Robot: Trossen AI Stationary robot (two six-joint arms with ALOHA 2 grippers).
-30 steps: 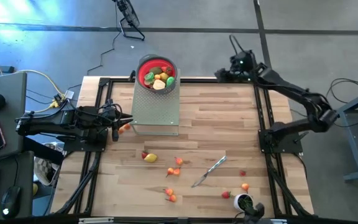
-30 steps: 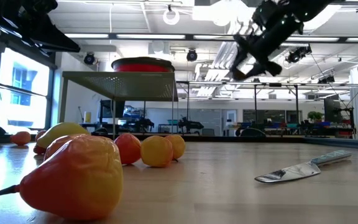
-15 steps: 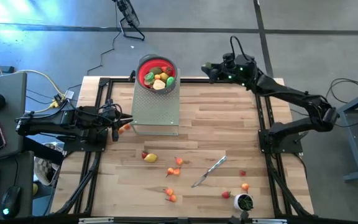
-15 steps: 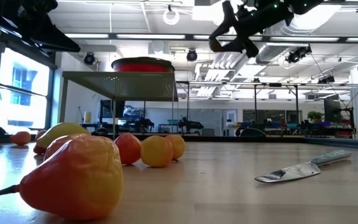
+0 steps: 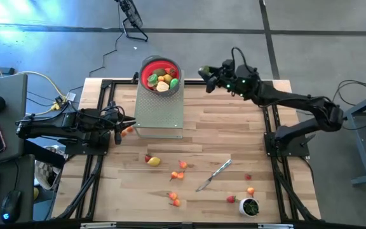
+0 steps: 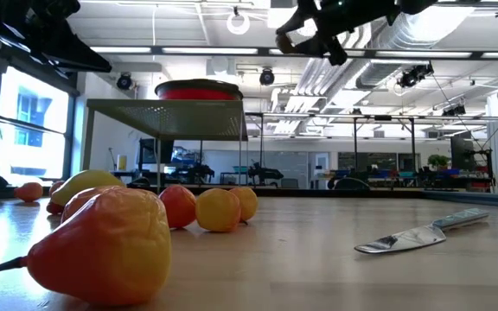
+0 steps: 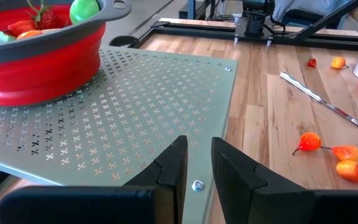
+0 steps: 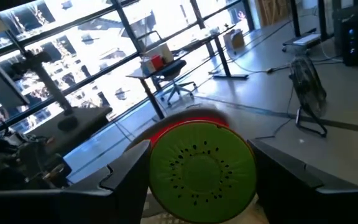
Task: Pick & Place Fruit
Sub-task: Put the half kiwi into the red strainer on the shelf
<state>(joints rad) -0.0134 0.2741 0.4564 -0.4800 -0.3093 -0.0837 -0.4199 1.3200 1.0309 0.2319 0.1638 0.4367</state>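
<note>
Right tool (image 5: 203,71) was hauling a green kiwi slice (image 8: 202,169) toward the red bowl (image 5: 150,65).
Left tool (image 7: 196,163) sat nearly clenched, empty; plenty of small toy fruit (image 5: 178,166) lower-centre on the desk (image 5: 234,127).

Between the perforated stand (image 5: 159,111) carrying the red bowl (image 5: 160,71) and the right rail, bare table (image 5: 227,121) leaves wide passage, while nearer the front scattered fruit (image 5: 178,166), a knife (image 5: 213,175) and a white cup (image 5: 249,207) crowd the way.
</note>
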